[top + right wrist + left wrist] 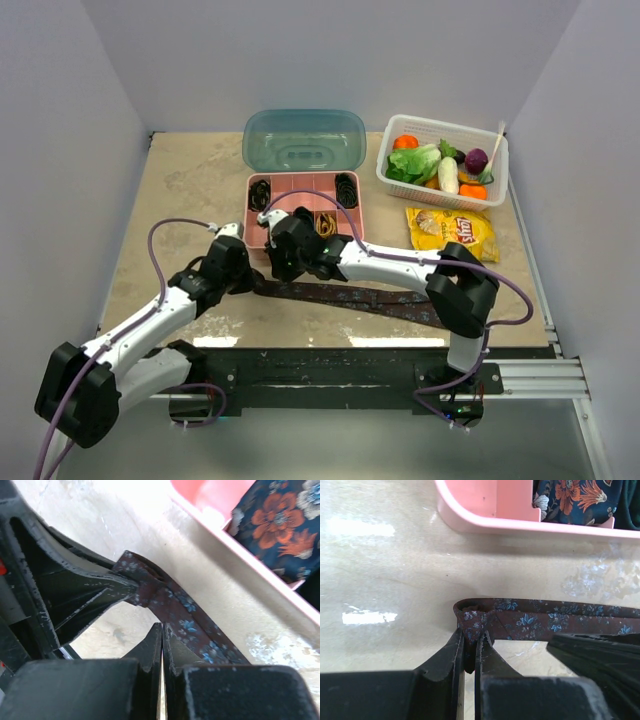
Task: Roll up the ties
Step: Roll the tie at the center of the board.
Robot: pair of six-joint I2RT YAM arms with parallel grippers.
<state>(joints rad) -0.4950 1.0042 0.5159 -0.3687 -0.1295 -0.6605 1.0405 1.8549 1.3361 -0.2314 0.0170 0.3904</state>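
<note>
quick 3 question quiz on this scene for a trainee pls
1. True or false: the left gripper pinches the folded end of the maroon tie.
2. The right gripper is: A wide open, B shut, C out of view.
3. Fill in: the teal lid of the pink box is ___.

Key: 1 true. 2 B. 3 open.
</note>
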